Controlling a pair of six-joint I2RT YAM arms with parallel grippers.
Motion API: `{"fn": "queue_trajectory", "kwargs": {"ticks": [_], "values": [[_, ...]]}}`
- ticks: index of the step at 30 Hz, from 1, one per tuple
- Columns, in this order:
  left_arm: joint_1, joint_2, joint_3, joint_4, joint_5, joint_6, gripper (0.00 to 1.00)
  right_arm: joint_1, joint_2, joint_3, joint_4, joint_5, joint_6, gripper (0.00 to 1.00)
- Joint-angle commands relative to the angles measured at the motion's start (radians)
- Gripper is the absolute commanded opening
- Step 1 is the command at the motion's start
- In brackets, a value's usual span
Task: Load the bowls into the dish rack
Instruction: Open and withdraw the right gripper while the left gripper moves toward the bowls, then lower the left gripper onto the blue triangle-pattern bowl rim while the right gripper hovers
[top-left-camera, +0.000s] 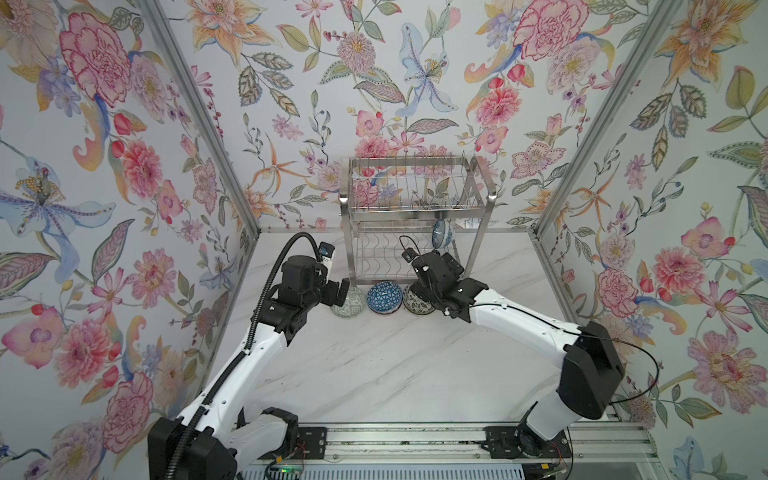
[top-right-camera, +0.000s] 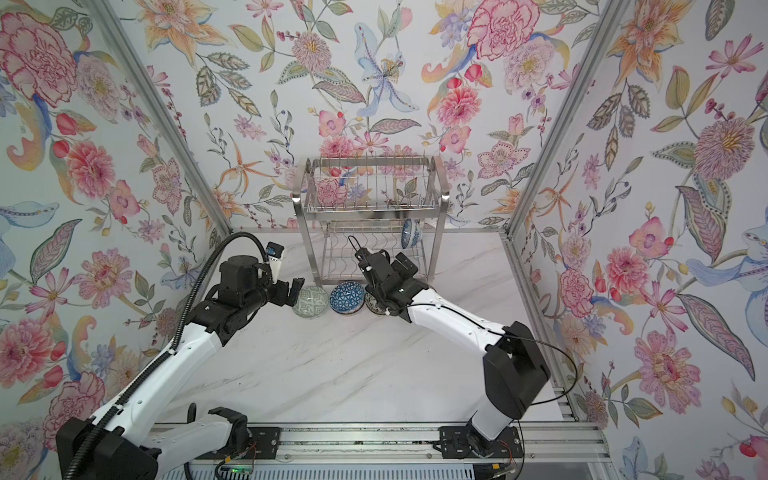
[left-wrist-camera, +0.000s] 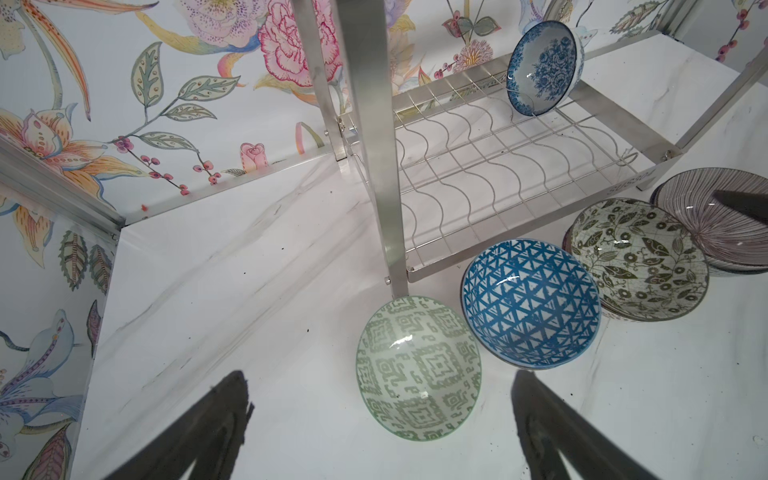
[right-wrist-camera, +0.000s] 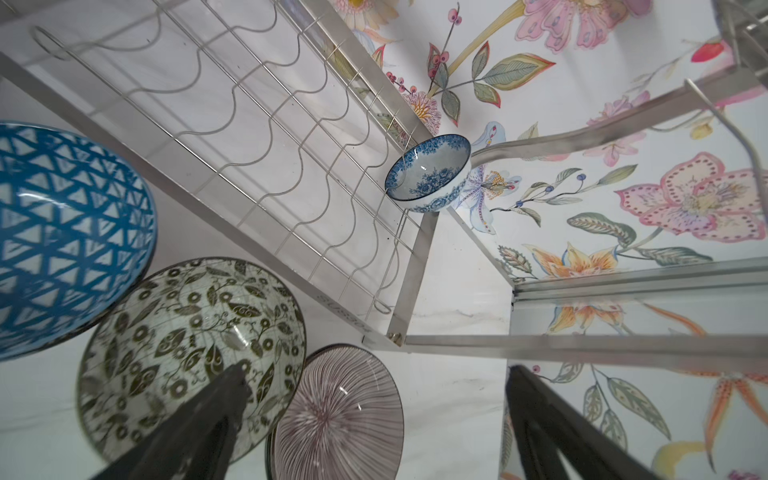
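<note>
The dish rack (top-left-camera: 415, 214) stands at the back of the table. One blue floral bowl (top-left-camera: 443, 233) (right-wrist-camera: 428, 172) leans on edge at the right end of its lower wavy shelf. In front of the rack lies a row of bowls: green-patterned (left-wrist-camera: 417, 370), blue triangles (left-wrist-camera: 530, 303), black-and-white floral (left-wrist-camera: 636, 257) and pink radial lines (right-wrist-camera: 336, 415). My left gripper (left-wrist-camera: 380, 374) hangs open high above the table, holding nothing. My right gripper (right-wrist-camera: 377, 368) is open over the floral and pink-lined bowls, which it largely hides in both top views.
The rack's front left leg (left-wrist-camera: 374, 145) stands right behind the green-patterned bowl. Flowered walls close in the left, back and right. The white marble table (top-left-camera: 395, 365) stretches from the bowls to the arm rail (top-left-camera: 415, 436) in front.
</note>
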Motion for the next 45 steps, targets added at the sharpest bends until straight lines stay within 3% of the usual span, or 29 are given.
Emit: {"fn": "queue_trajectory", "kwargs": {"ticks": [1,6,12,22,31,45], "values": [[-0.055,-0.007,0.047,-0.045,-0.072,-0.006,0.99,-0.005,-0.169,-0.065,-0.118,-0.102,0.145,0.99],[-0.124,0.031,0.070,-0.075,-0.126,-0.028,0.99,-0.063,-0.378,-0.129,-0.181,-0.230,0.215,0.99],[-0.178,0.056,0.033,-0.018,-0.149,-0.106,0.99,-0.165,-0.449,-0.216,-0.130,-0.314,0.242,0.99],[-0.193,0.121,-0.033,0.082,-0.123,-0.151,0.99,-0.201,-0.466,-0.252,-0.061,-0.379,0.264,0.99],[-0.195,0.151,-0.053,0.129,-0.105,-0.146,0.99,-0.207,-0.459,-0.189,-0.122,-0.378,0.272,0.99],[-0.197,0.243,-0.131,0.255,0.002,-0.188,0.99,-0.286,-0.386,-0.210,-0.075,-0.450,0.303,0.99]]}}
